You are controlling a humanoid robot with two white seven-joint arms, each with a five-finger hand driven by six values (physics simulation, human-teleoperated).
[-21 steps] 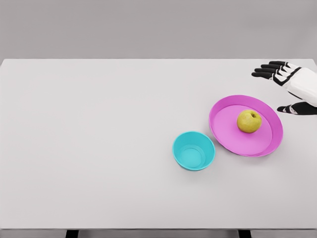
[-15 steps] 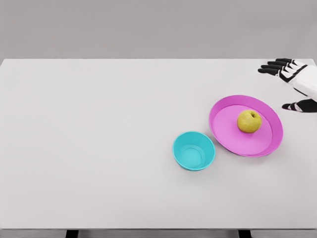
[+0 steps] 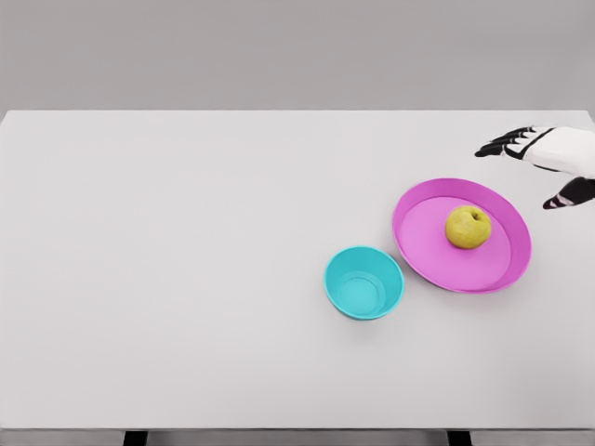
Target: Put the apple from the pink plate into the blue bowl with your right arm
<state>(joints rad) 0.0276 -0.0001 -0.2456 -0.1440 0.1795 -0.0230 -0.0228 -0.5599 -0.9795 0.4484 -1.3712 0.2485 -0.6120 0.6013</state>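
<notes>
A yellow-green apple (image 3: 468, 227) rests on the pink plate (image 3: 428, 246) at the right of the table. The blue bowl (image 3: 363, 282) stands just left of the plate, nothing inside it. My right hand (image 3: 525, 172) hovers at the picture's right edge, above and to the right of the plate. Its black fingers (image 3: 503, 144) are spread, the thumb lower, and it holds nothing. The hand is apart from the apple. My left arm does not show.
The white table (image 3: 186, 279) stretches wide to the left of the bowl. Its far edge runs just behind the hand, and its right edge lies close to the plate.
My right hand pulled back toward the right edge, then turned flatter with the fingers pointing left and slightly down. Apple, plate and bowl have not moved.
</notes>
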